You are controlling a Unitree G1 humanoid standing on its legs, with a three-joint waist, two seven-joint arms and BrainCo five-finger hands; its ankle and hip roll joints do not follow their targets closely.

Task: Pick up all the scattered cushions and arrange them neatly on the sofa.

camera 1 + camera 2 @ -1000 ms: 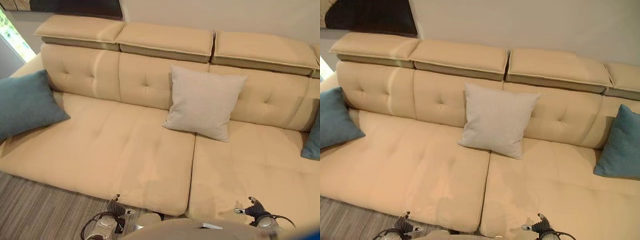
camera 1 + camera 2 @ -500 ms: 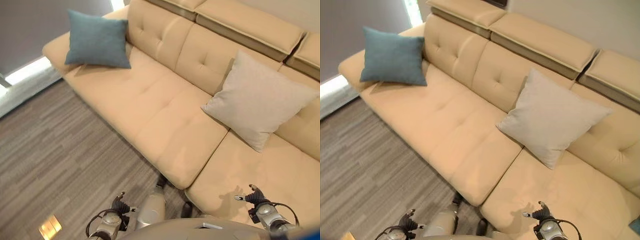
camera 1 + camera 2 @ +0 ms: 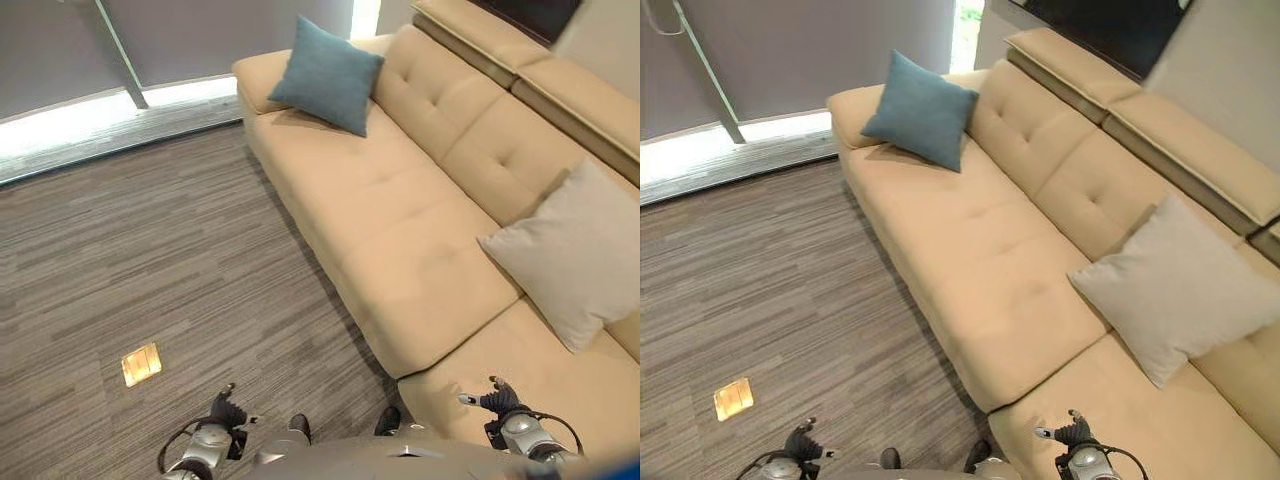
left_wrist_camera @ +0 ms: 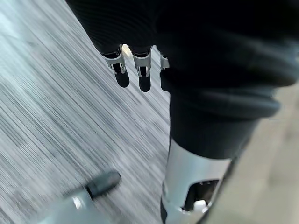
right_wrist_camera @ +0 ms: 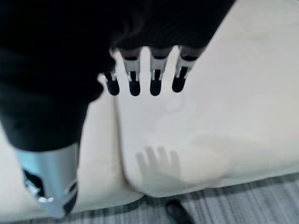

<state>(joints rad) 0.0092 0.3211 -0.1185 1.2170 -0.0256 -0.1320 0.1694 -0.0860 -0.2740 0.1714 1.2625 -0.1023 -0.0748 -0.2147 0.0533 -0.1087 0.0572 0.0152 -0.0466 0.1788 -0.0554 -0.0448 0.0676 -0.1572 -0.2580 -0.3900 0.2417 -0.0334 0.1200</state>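
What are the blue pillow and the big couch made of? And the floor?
Blue pillow: matte woven cloth, probably. Couch: smooth tan covering with buttoned dimples, maybe leather or a lookalike. Floor: grey streaked, carpet or vinyl, hard to tell.

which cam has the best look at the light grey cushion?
Right eye view: the light grey cushion shows whole, leaning on the sofa backrest. Left eye view cuts it off at the edge. The right wrist view shows bare sofa seat, the left wrist view floor.
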